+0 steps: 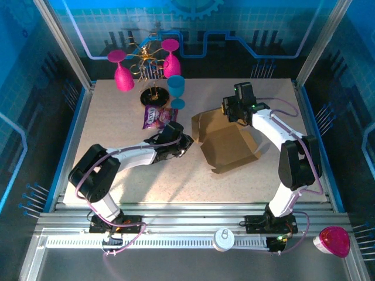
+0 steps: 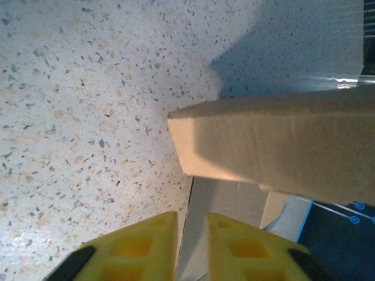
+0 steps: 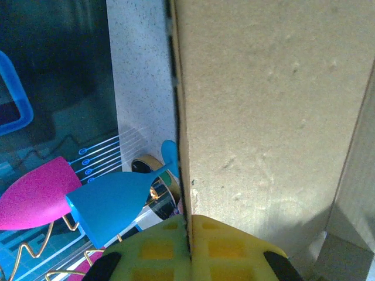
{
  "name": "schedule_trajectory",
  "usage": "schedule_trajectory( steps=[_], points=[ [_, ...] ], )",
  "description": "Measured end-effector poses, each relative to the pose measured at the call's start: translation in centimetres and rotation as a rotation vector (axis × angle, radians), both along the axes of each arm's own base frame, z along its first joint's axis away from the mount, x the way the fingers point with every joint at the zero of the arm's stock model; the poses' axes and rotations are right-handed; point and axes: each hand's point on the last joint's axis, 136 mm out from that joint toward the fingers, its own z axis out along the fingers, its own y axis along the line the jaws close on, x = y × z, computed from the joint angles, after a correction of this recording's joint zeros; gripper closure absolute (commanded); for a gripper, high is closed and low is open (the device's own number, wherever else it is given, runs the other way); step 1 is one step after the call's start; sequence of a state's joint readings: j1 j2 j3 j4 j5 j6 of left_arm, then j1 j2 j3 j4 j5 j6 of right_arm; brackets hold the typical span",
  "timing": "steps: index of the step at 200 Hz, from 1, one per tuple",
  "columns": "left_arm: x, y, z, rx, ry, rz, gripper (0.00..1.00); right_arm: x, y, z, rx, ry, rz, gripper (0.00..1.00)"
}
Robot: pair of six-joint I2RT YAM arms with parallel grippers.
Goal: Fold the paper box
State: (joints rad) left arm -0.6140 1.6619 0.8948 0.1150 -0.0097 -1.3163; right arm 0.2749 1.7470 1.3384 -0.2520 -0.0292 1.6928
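The paper box (image 1: 231,146) lies part-folded on the right half of the table, brown and unprinted, with its flaps spread. My right gripper (image 1: 230,110) is at its far edge. In the right wrist view the right gripper (image 3: 190,234) is shut on the thin edge of an upright box panel (image 3: 263,117). My left gripper (image 1: 187,142) lies low at the box's left side. In the left wrist view its yellow fingers (image 2: 146,246) stand a narrow gap apart. The edge of a flat flap (image 2: 225,202) runs through that gap, and a raised box wall (image 2: 281,146) stands just ahead.
A purple snack packet (image 1: 157,117) lies just behind the left gripper. Further back stand a blue goblet (image 1: 176,88), two pink goblets (image 1: 122,73) and a gold wire stand (image 1: 149,61) on a black base (image 1: 154,96). The blue goblet (image 3: 111,202) is left of the right gripper.
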Motion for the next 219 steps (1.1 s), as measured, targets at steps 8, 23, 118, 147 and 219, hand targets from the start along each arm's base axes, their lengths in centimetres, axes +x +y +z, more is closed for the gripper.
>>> schedule_trajectory(
  steps=[8, 23, 118, 147, 219],
  points=[
    [0.2, 0.3, 0.4, 0.002, -0.01, -0.002, 0.73, 0.0, 0.0, 0.0, 0.0, 0.0, 0.0, 1.0],
    [1.1, 1.1, 1.5, 0.005, -0.052, -0.023, 0.77, 0.0, 0.0, 0.0, -0.003, -0.001, 0.003, 1.0],
    [3.9, 0.3, 4.6, 0.327, -0.515, -0.697, 0.7, 0.4, 0.3, 0.3, -0.036, -0.062, 0.05, 1.0],
    [3.7, -0.1, 3.2, 0.354, -0.543, -0.781, 0.65, -0.2, 0.6, -0.8, -0.045, -0.116, 0.075, 1.0],
    [4.0, -1.6, 4.6, 0.346, -0.67, -0.832, 0.62, 0.8, 1.5, 0.2, -0.013, -0.252, 0.114, 1.0]
  ],
)
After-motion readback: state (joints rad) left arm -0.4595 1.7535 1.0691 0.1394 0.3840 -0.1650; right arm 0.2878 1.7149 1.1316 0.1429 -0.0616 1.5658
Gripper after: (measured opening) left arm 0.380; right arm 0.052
